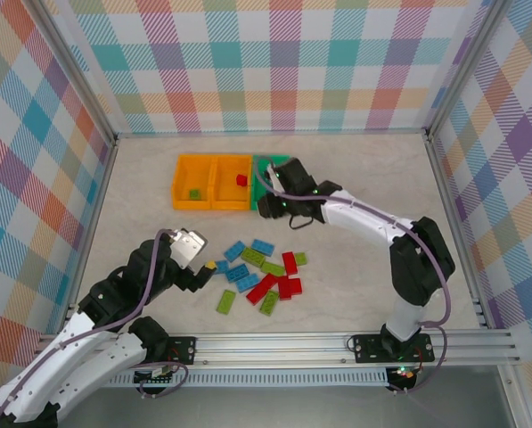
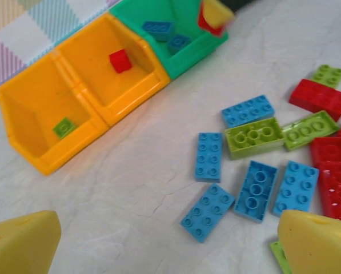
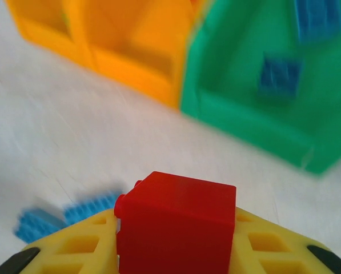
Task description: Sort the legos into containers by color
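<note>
Gripping a smooth, boxy red brick [image 3: 176, 225] are latticed yellow plastic fingers [image 3: 73, 246].

Plaid walls [image 1: 248, 62], pale tabletop [image 1: 372, 160] — marbled

legos [image 2: 253, 136]: glossy studded plastic. containers [image 2: 137, 100]: smooth shiny plastic. table [image 2: 101, 194]: matt, faintly veined, stone-look.

Three joined bins at back centre of worktop [image 1: 364, 169]. Left orange bin [image 1: 184, 178] has one lime lego [image 1: 195, 193], middle orange bin [image 1: 225, 168] one red lego [image 1: 241, 179]. Green bin [image 1: 269, 164] is partly covered by the right arm, with right hand [image 1: 267, 205] at its near edge. Loose pile of blue, lime and red legos [image 1: 262, 272] sits nearer the arm bases. Left hand [image 1: 203, 272] is just left of the pile.
</note>
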Tool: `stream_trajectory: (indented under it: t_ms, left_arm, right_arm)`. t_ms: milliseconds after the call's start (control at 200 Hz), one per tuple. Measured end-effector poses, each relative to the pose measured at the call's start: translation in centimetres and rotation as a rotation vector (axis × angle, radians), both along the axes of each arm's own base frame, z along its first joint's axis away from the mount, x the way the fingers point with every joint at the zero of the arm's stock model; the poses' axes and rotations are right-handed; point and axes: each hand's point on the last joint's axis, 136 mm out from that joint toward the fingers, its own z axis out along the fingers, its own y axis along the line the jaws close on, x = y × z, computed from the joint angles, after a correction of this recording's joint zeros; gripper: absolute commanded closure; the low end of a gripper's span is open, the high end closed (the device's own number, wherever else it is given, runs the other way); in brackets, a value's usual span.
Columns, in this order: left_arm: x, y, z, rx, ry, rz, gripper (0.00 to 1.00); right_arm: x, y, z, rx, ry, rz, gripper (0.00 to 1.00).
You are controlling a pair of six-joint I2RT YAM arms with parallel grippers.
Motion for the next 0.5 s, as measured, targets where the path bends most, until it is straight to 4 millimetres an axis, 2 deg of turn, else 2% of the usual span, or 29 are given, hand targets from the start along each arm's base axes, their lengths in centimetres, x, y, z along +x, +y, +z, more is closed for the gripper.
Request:
stream_trajectory:
  t_ms: [90, 165, 230, 315, 400, 500]
  left_arm:
    - [0.0, 0.5, 0.1, -0.013, -0.026, 0.021, 0.02]
    - [-0.1, 0.8, 0.4, -0.035, -0.057, 0.029, 0.0]
    - [-0.2, 1.1, 0.9, -0.055, -0.083, 0.036, 0.0]
    - [-0.3, 1.2, 1.2, -0.074, -0.105, 0.036, 0.0]
    - [-0.3, 1.0, 1.0, -0.077, -0.102, 0.029, 0.0]
    - [-0.2, 0.6, 0.6, -0.07, -0.082, 0.017, 0.0]
  right_arm:
    - [3.4, 2.6, 3.0, 0.041, -0.102, 0.014, 0.67]
    - [5.8, 4.4, 3.5, 0.043, -0.154, 0.023, 0.67]
    - [7.8, 5.8, 2.8, 0.028, -0.177, 0.03, 0.66]
    - [9.9, 7.1, 0.9, -0.008, -0.183, 0.037, 0.62]
    - [11.0, 7.8, -1.1, -0.045, -0.168, 0.045, 0.52]
    - [11.4, 7.8, -2.8, -0.093, -0.15, 0.054, 0.51]
